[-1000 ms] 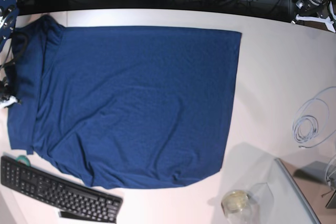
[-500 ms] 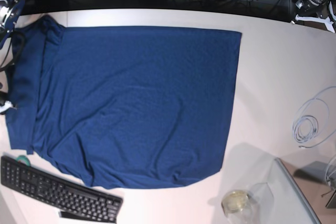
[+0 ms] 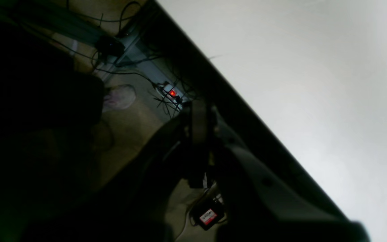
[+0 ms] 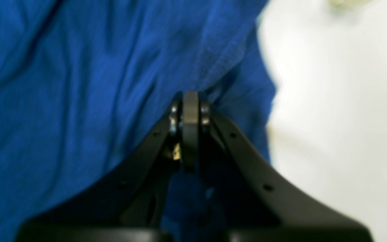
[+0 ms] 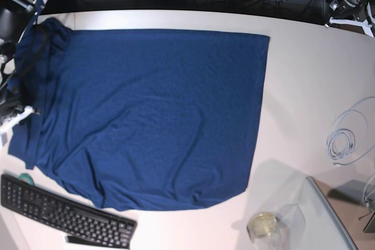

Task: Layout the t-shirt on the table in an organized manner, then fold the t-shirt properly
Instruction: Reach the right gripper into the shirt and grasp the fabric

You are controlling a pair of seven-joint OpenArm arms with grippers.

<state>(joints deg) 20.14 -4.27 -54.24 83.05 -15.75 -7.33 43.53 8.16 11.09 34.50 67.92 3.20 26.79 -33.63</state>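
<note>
T-shirt point(image 5: 152, 115) lies spread over the centre and left of the white surface point(image 5: 310, 74) in the base view, navy, plain, mostly flat. Straight hem edge faces the right of the frame; lower edge curves near the bottom centre. Left part is bunched into vertical folds along the left border.

Right claw point(image 4: 190, 101), right wrist view: jaws fully closed, tips pressed together. Blue cloth sits directly behind and around the tips, with creases running toward them; picture is blurred, so cannot tell whether a fold is pinched between them. White surface fills the right of that frame.

Left claw point(image 3: 198, 114), left wrist view: dark and dim, jaws closed, nothing seen in them. It hangs past the surface edge, which crosses the frame diagonally; cables and a power strip with a red light point(image 3: 171, 92) lie on the floor below.

Other items, base view: black keyboard point(image 5: 61, 212) at lower left, its top edge touching the shirt; coiled white cable point(image 5: 345, 136) at right; glass jar point(image 5: 263, 226) at bottom right.
</note>
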